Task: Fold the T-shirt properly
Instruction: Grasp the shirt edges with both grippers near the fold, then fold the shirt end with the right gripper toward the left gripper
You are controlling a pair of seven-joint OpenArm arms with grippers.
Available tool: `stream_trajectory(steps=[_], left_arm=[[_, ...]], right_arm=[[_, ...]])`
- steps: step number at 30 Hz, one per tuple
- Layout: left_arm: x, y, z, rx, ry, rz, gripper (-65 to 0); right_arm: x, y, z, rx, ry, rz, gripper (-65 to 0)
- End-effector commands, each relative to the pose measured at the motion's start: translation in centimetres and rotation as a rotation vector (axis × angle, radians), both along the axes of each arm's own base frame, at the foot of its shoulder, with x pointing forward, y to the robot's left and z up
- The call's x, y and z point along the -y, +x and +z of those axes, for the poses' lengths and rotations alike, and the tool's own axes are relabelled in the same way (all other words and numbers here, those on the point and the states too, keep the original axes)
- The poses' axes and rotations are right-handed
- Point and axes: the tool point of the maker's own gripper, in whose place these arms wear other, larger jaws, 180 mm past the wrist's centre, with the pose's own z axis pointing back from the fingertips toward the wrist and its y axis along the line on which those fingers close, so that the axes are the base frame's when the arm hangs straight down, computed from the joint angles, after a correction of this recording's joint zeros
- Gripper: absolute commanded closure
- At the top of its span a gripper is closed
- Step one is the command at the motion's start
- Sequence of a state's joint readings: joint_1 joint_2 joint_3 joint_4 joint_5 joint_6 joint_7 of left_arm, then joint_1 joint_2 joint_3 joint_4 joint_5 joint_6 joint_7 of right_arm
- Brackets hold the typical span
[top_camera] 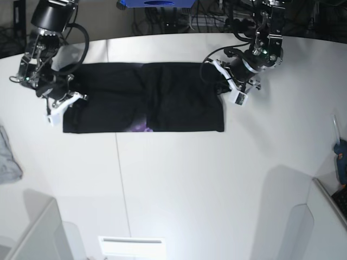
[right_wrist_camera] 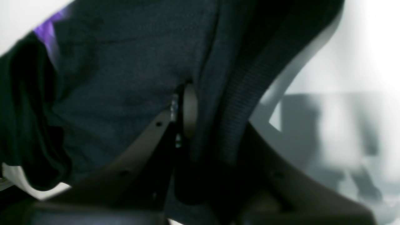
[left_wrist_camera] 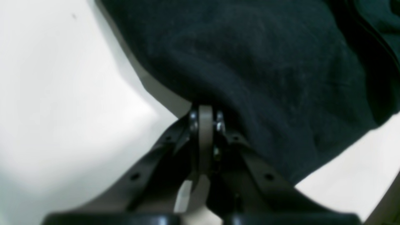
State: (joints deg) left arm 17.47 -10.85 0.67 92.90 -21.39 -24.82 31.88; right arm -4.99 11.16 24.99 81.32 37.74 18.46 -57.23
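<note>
The T-shirt (top_camera: 143,104) is black and lies folded into a long flat band across the white table toward 12 o'clock, its long side running from 9 to 3. A patch of purple print peeks out at its near edge, around mid-length.

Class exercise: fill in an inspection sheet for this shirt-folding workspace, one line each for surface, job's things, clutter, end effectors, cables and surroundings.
Surface: white table, with a thin seam line running down it.
Job's things: black T-shirt lies as a long flat band across the far part of the table; a bit of purple print peeks out at its near edge.
Clutter: small grey cloth at the table's edge.
End effectors: left end effector shut on the T-shirt's fabric; right end effector closed down on a fold of the T-shirt.
Cables: black cables loop along both arms.
Surroundings: blue object and tangled wiring beyond the far edge.
</note>
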Motion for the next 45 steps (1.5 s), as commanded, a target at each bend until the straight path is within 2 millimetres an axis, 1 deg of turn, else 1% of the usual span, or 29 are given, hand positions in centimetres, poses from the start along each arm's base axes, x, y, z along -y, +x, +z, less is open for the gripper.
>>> stream_trajectory(steps=[1,3,7,8,11,13,14,16,20,26,29,30,32,35,38,40,45], left_arm=[[0.8,0.2,0.3,0.004,-0.005,-0.026,0.0],[1.9,0.5,0.2,0.006,-0.014,-0.055,0.0],[3.2,1.2,0.5,0.02,-0.026,-0.087,0.0],[3.8,1.4,0.7,0.026,-0.035,-0.093,0.0],[4.2,2.2,1.2,0.043,-0.044,-0.093,0.0],[4.6,2.7,1.5,0.051,-0.051,-0.093,0.0],[4.6,2.5,1.2,0.028,-0.042,-0.096,0.0],[5.0,2.9,1.4,0.009,-0.029,-0.111,0.0],[5.7,3.5,1.7,0.005,-0.033,-0.117,0.0],[6.3,3.5,1.9,0.007,-0.046,-0.119,0.0],[7.2,2.9,1.8,0.0,-0.048,-0.152,0.0],[7.5,2.7,1.7,-0.002,-0.048,-0.165,0.0],[8.0,2.5,1.7,-0.005,-0.053,-0.176,0.0],[8.2,2.4,1.7,-0.006,-0.057,-0.177,0.0],[8.2,2.4,1.7,-0.006,-0.057,-0.177,0.0],[8.2,2.4,1.7,-0.006,-0.057,-0.177,0.0],[8.2,2.3,1.6,-0.009,-0.057,-0.177,0.0]], right_arm=[[1.7,-0.1,0.3,-0.023,-0.065,-0.003,0.0],[1.6,0.3,0.8,-0.005,-0.072,0.003,0.0],[2.3,0.7,1.8,0.002,-0.089,-0.042,0.0],[2.4,1.0,2.3,0.012,-0.095,-0.051,0.0],[2.9,1.7,4.1,0.059,-0.132,-0.047,0.0],[2.7,1.7,5.0,0.064,-0.142,-0.028,0.0],[2.5,1.7,5.6,0.071,-0.149,-0.017,0.0],[2.0,1.9,6.8,0.094,-0.16,0.003,0.0],[0.3,2.1,8.4,0.126,-0.151,0.03,0.0],[-1.6,2.0,10.4,0.165,-0.148,0.062,0.0],[-2.8,1.9,11.0,0.177,-0.131,0.074,0.0],[-2.9,1.9,11.3,0.183,-0.133,0.078,0.0],[-4.1,1.8,11.2,0.183,-0.116,0.096,0.0],[-6.1,1.3,10.7,0.174,-0.098,0.152,0.0],[-7.6,1.2,11.0,0.19,-0.069,0.162,0.0],[-8.4,1.3,11.5,0.208,-0.053,0.167,0.0],[-9.7,1.3,11.6,0.218,-0.016,0.167,0.0]])
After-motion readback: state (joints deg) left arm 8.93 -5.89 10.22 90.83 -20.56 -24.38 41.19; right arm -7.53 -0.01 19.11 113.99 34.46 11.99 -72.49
